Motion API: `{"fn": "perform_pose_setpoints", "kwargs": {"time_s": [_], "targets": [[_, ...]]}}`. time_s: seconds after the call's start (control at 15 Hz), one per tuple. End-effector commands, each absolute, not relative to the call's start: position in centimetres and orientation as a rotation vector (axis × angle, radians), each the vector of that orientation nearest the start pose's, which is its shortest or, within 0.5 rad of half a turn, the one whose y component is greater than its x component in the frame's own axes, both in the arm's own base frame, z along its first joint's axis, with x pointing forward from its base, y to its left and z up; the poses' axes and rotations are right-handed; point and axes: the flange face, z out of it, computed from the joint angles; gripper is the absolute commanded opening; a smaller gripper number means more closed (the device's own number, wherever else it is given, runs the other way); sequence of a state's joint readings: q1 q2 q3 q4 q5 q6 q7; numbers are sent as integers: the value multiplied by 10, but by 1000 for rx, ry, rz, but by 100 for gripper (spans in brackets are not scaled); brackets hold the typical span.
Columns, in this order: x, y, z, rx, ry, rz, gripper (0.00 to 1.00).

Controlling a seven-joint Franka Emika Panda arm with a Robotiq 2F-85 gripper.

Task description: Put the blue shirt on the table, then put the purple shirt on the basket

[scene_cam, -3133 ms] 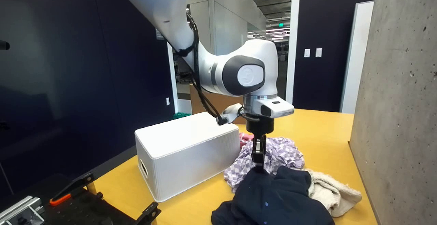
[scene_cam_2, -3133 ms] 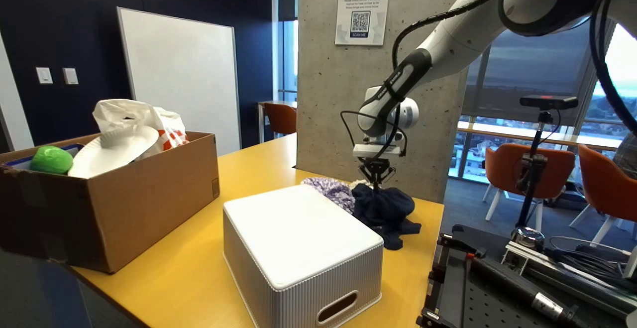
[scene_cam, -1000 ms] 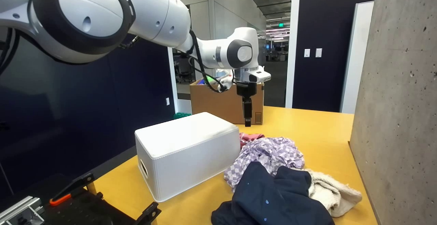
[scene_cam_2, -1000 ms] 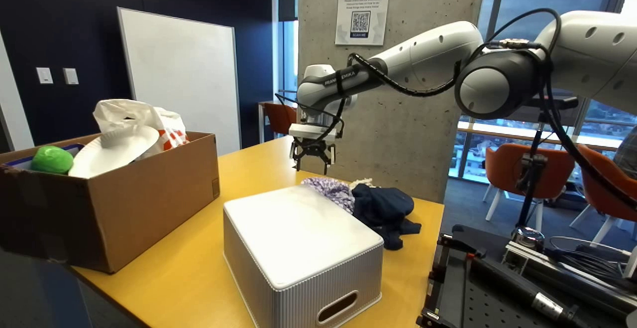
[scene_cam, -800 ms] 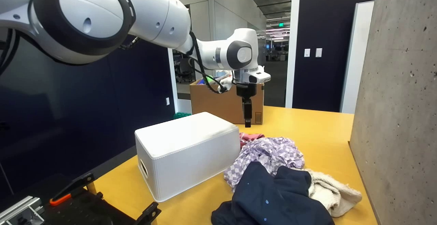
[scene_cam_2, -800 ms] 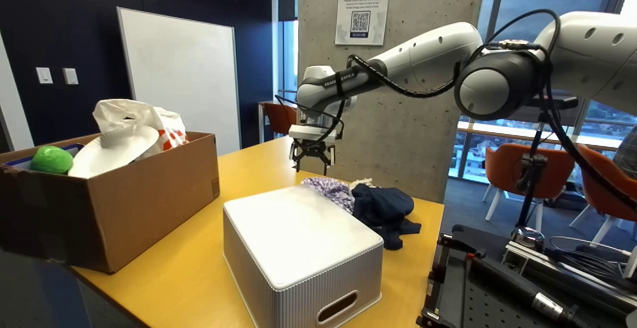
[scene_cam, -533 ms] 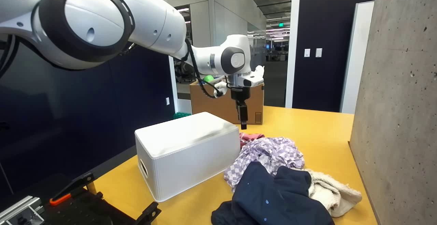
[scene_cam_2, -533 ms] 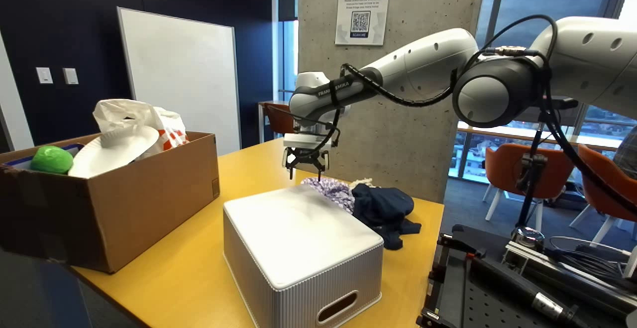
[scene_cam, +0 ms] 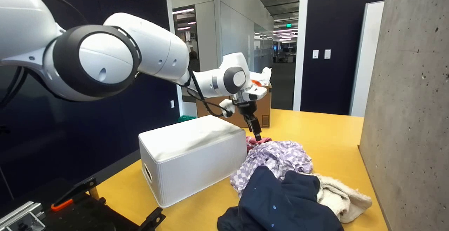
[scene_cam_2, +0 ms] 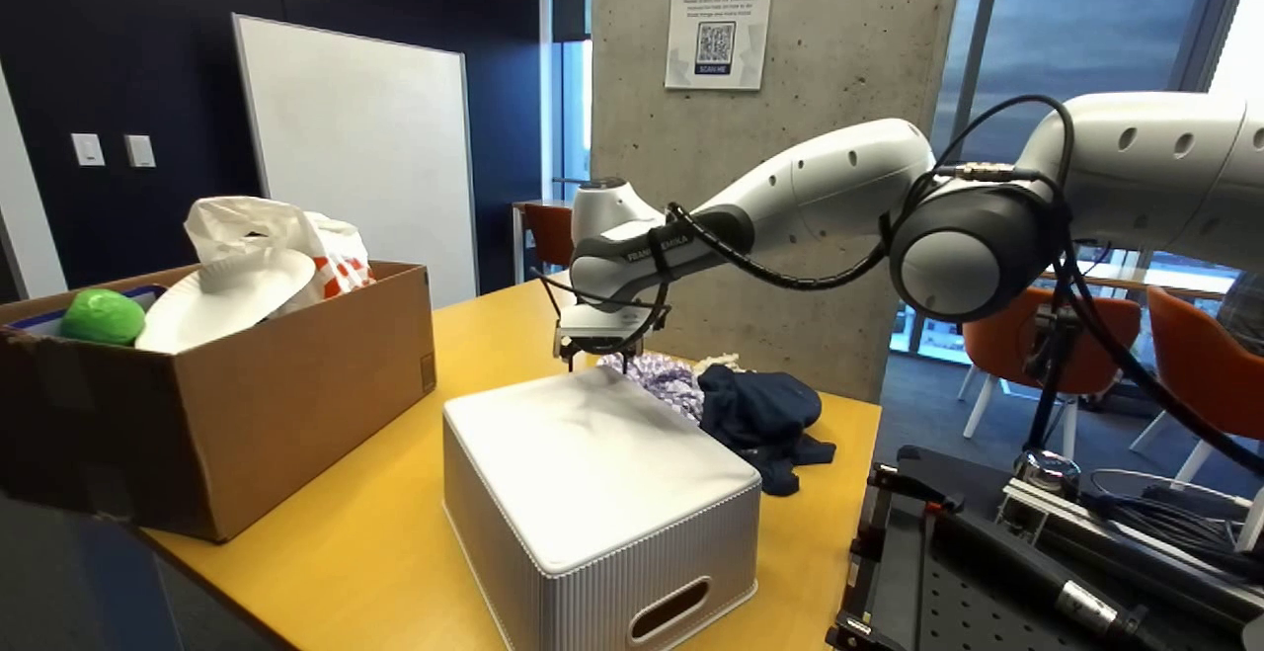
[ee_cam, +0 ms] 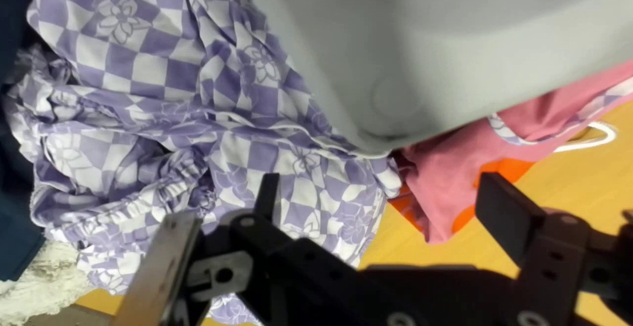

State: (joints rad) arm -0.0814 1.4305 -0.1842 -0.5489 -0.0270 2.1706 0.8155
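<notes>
The blue shirt (scene_cam: 280, 203), cut off at its near side in an exterior view, hides part of the cream cloth (scene_cam: 342, 197). The white basket (scene_cam_2: 602, 473), a near corner cut off in an exterior view, hides some of the purple shirt (scene_cam_2: 657, 384). In the wrist view the pink cloth (ee_cam: 452, 167) runs out at the right, partly hidden by the white basket, and the body of the tool (ee_cam: 378, 187) is blurred and cut off. Much of the poster (scene_cam_2: 719, 14) is too small to read.
</notes>
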Motion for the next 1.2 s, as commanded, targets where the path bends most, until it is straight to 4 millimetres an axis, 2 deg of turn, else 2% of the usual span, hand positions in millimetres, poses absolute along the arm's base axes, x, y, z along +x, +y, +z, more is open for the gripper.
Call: {"fn": "perform_pose_setpoints", "kwargs": {"time_s": [0.0, 0.47, 1.13], "targets": [[812, -132, 131, -2939, 1326, -564, 100], [815, -134, 128, -2899, 1296, -653, 100], [806, -152, 117, -2829, 1293, -458, 100]]}}
